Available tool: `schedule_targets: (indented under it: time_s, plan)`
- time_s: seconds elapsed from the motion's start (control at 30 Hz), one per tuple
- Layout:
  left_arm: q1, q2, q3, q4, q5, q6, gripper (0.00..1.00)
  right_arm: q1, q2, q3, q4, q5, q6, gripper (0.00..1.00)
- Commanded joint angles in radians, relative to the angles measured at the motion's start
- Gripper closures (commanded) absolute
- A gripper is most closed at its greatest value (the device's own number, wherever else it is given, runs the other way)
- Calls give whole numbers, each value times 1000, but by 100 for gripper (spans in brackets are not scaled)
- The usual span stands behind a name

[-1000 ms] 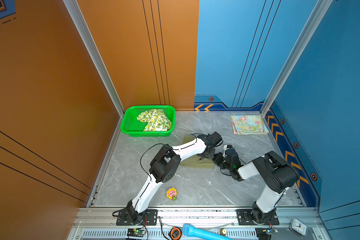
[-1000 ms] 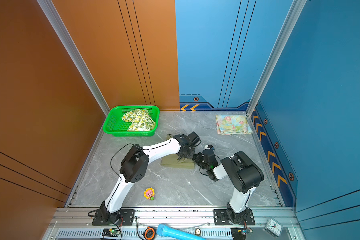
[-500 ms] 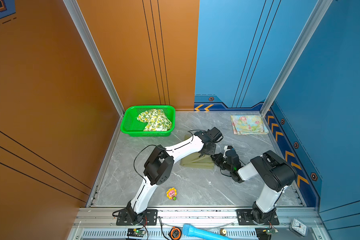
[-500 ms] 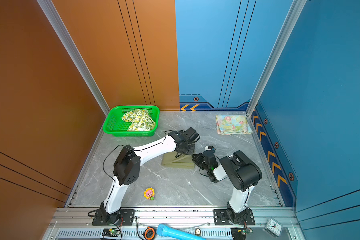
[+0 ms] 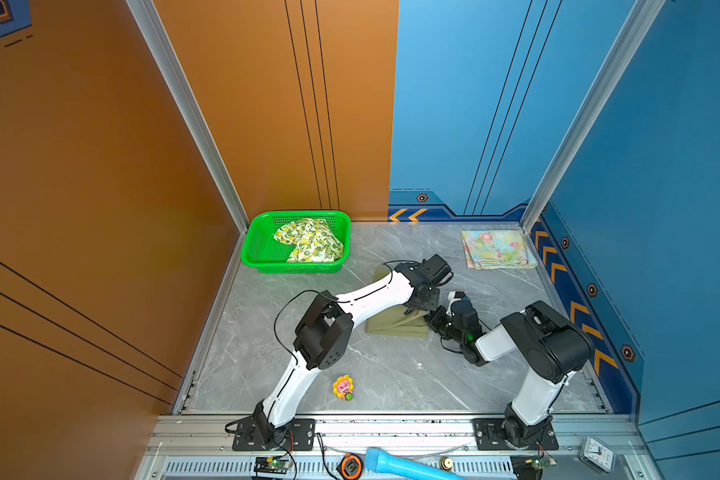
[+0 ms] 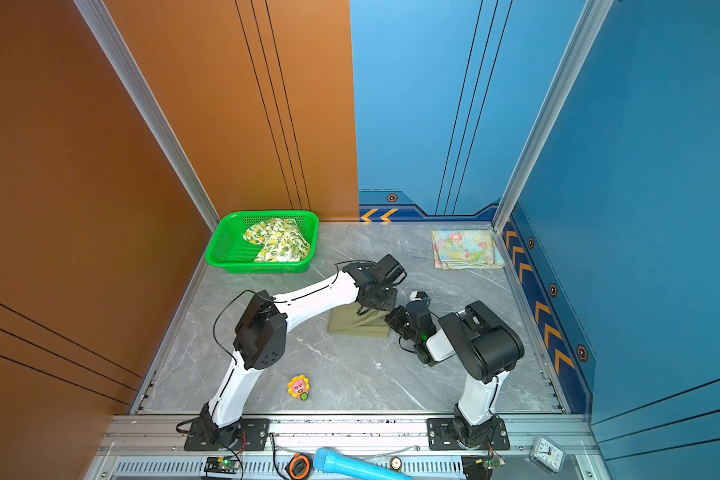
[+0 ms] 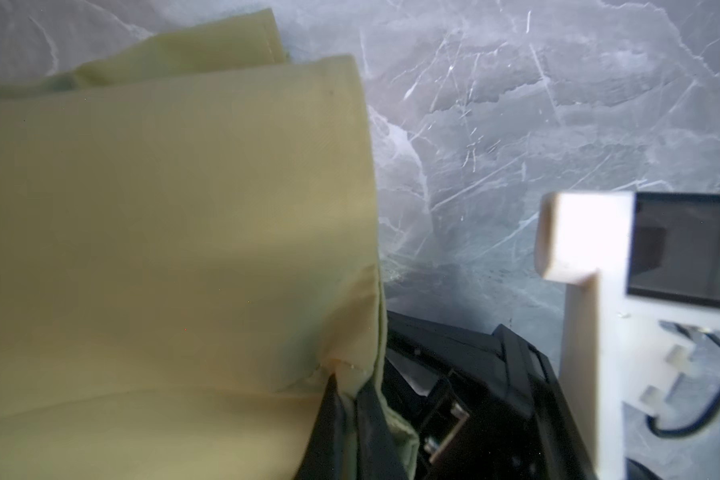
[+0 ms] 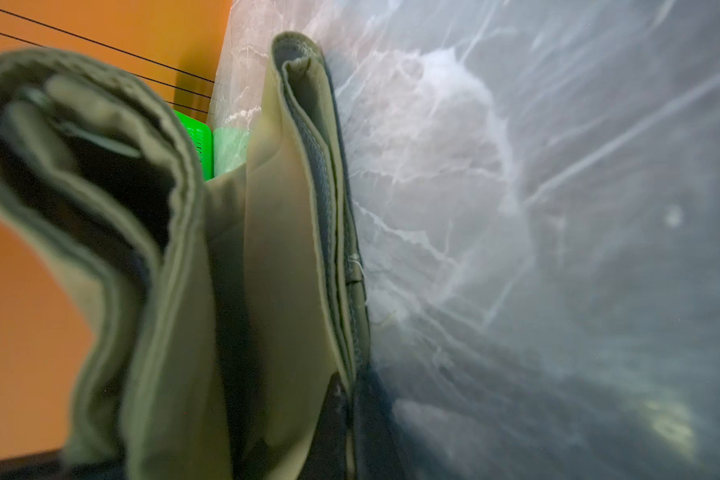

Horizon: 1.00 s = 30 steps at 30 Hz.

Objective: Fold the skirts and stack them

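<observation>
1. Little has shifted in a second: left fingers [image 7: 329,424] and right fingers [image 8: 335,424] stay clamped on the edge of the plain olive-green cloth skirt [image 5: 395,326], folded on the grey marbled counter [image 5: 391,374].
2. Well beyond the fingers lies the folded pastel floral skirt [image 5: 497,249].
3. Lemon-print white skirt [image 5: 310,241] sits in the green plastic mesh basket [image 5: 262,249], well apart.

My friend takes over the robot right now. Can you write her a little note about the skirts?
Left tool: shut on an edge of the olive skirt.
Right tool: shut on the same skirt, close beside it.
Olive skirt: mid-table, partly folded, one side lifted.
Floral skirt: folded flat, far right corner.
Lemon skirt: crumpled in the green basket.
Done: floral skirt folded. Left: finish the olive fold, fold the lemon skirt, stack all three.
</observation>
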Motion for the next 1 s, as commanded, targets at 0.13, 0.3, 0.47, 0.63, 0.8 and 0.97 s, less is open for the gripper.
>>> schedule_targets:
  time_s: [0.13,0.3,0.47,0.63,0.8,0.97]
  plan:
    - [14,63,22,9,42,-30,100,1,36,-43,-171,15,0,93]
    - [27,81,10,39,64,-50,100,-19,23,-49,-188,9,-7,86]
    - [38,90,10,52,74,-56,100,-53,-14,-62,-222,3,-29,77]
    - [47,106,13,59,81,-57,100,-96,-73,-82,-262,-21,-54,70]
    - [48,122,14,67,92,-59,100,-122,-130,-92,-316,-43,-85,63]
    - [49,136,16,80,112,-65,93,-134,-144,-98,-318,-86,-101,56]
